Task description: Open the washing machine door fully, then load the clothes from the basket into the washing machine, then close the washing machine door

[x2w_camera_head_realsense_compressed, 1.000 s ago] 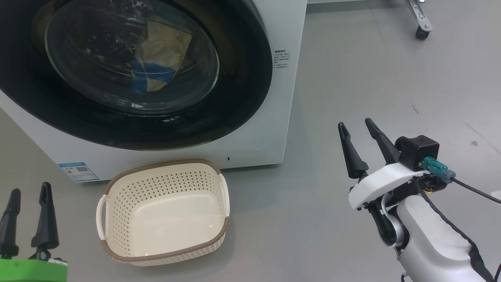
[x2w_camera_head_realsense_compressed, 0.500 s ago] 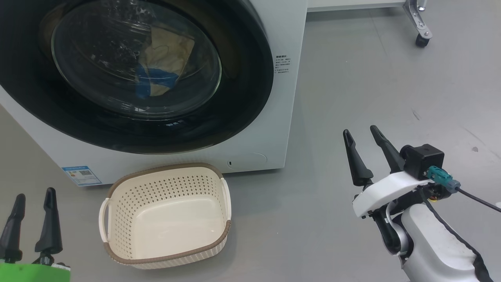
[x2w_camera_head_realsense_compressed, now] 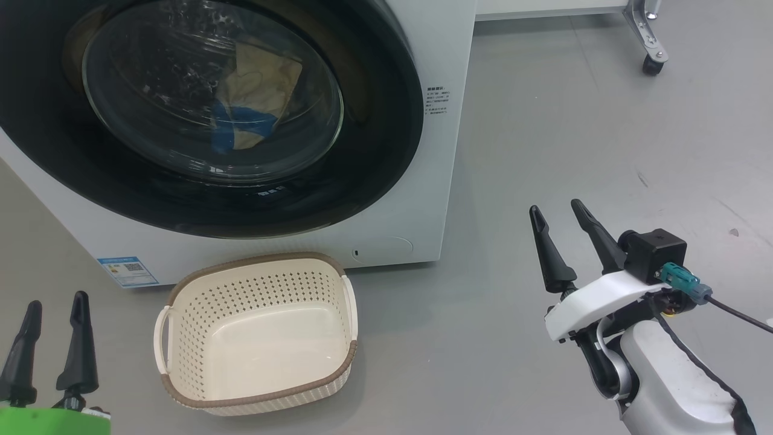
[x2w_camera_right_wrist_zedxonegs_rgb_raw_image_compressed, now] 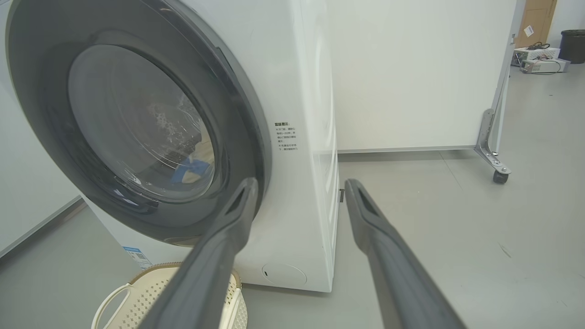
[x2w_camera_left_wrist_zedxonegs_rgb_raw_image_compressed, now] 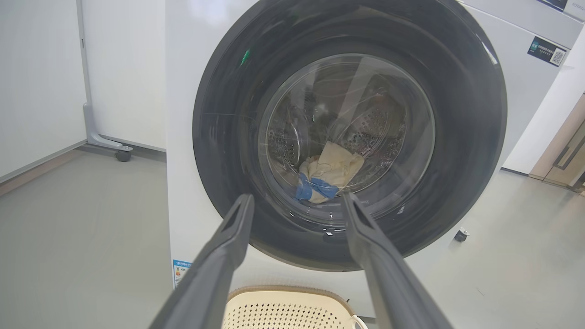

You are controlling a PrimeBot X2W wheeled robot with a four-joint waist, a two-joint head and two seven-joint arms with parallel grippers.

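We've got the white front-loading washing machine (x2w_camera_head_realsense_compressed: pixel 444 181) filling the upper left of the head view. Its round washing machine door (x2w_camera_head_realsense_compressed: pixel 377 157), glossy black rim around a glass bowl, looks seated flush against the front. On the grey floor (x2w_camera_head_realsense_compressed: pixel 543 121), just in front of the machine, the cream basket (x2w_camera_head_realsense_compressed: pixel 253 290) sits with nothing in it. Through the glass we can see the clothes (x2w_camera_head_realsense_compressed: pixel 259 78), pale yellow with a blue band, lying in the steel drum. The left end effector (x2w_camera_head_realsense_compressed: pixel 55 302) hangs low at the left, fingers spread wide, nothing between them. The right end effector (x2w_camera_head_realsense_compressed: pixel 554 207) is the same, well apart from the machine. We judge loading and closing done; at most, the next move calls for a firm press on the rim to confirm the latch
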